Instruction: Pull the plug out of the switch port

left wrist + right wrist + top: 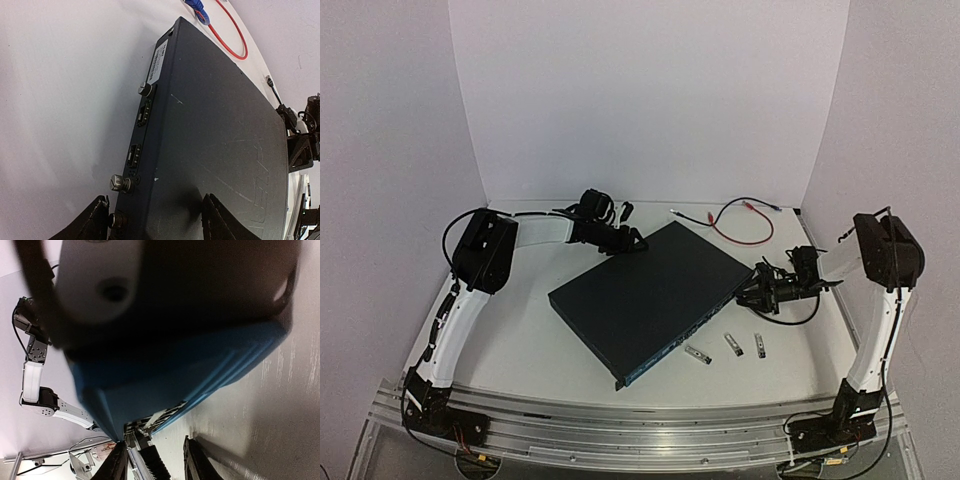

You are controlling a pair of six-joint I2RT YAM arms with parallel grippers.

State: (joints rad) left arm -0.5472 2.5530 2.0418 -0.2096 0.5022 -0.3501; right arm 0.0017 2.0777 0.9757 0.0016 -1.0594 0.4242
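Note:
The switch point(645, 290) is a flat dark box lying at an angle mid-table. My left gripper point(625, 240) is at its far corner. In the left wrist view the gripper point(157, 222) is open and straddles the switch point(220, 125), one finger beside the side face and the other over the top. My right gripper point(752, 292) is at the switch's right corner. In the right wrist view the plug point(150, 460), with its black ribbed boot, sits in the port face of the switch point(175, 365). It lies between the gripper's point(156, 463) fingers, with a gap on the right side.
A red cable point(745, 222) loops on the table behind the switch. Three small metal connectors point(732, 343) lie in front of the port face. A black cable point(800, 318) curls under the right arm. White walls close in the back and sides.

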